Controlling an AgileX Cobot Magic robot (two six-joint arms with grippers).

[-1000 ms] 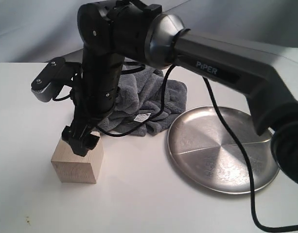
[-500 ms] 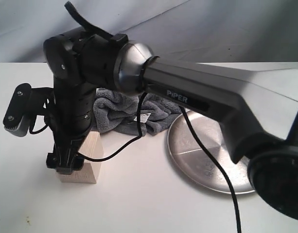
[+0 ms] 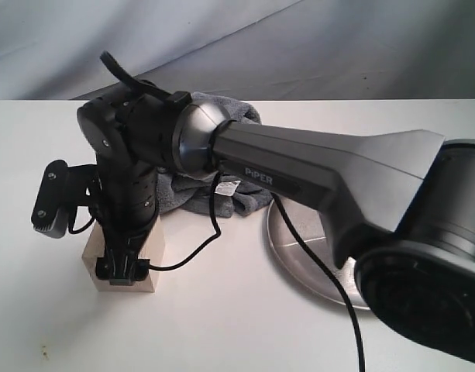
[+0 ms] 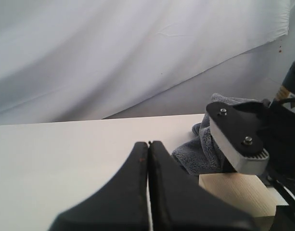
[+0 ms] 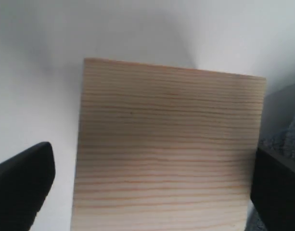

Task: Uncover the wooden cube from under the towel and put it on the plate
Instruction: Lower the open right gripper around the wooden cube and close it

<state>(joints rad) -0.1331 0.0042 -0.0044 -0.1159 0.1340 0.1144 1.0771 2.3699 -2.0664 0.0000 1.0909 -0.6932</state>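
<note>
The wooden cube (image 3: 152, 242) stands uncovered on the white table, left of the plate (image 3: 295, 267). Behind both lies the crumpled blue-grey towel (image 3: 198, 194) with its white label. My right gripper (image 3: 122, 271) reaches across from the right and points down over the cube. In the right wrist view the cube (image 5: 166, 149) fills the space between the open fingers (image 5: 22, 183), with a strip of table showing beside one of them. My left gripper (image 4: 148, 144) is shut on nothing, high over the table, facing the towel (image 4: 205, 154) and the cube (image 4: 238, 192).
The right arm's long grey link (image 3: 322, 170) and its black cable cross over the towel and part of the plate. The arm's wrist camera (image 3: 51, 198) sticks out left of the cube. A grey cloth backdrop hangs behind the table.
The right arm has swung further over the scene and its gripper has come down lower around the cube. The cube and towel have stayed in place.
</note>
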